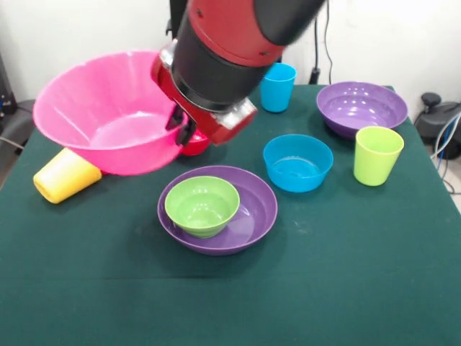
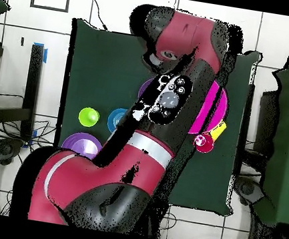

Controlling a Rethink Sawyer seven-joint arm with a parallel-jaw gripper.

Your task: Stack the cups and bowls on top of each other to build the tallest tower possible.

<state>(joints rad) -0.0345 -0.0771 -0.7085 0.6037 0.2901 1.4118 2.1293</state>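
Tool [image 1: 184, 128] gripping tilted glossy pink bowl [image 1: 101, 115]

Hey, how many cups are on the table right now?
4 clearly: a yellow cup lying on its side beside the pink bowl, a red cup beside the yellow one, a blue cup upright at the far edge, a lime green cup upright near the purple bowl. The arm may hide others.

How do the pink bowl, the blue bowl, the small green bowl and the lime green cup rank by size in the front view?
1. pink bowl, clearly largest, held tilted at the gripper.
2. blue bowl.
3. green bowl, close to the blue one in width and nearer the camera, so that order is unsure.
4. lime green cup, narrowest.
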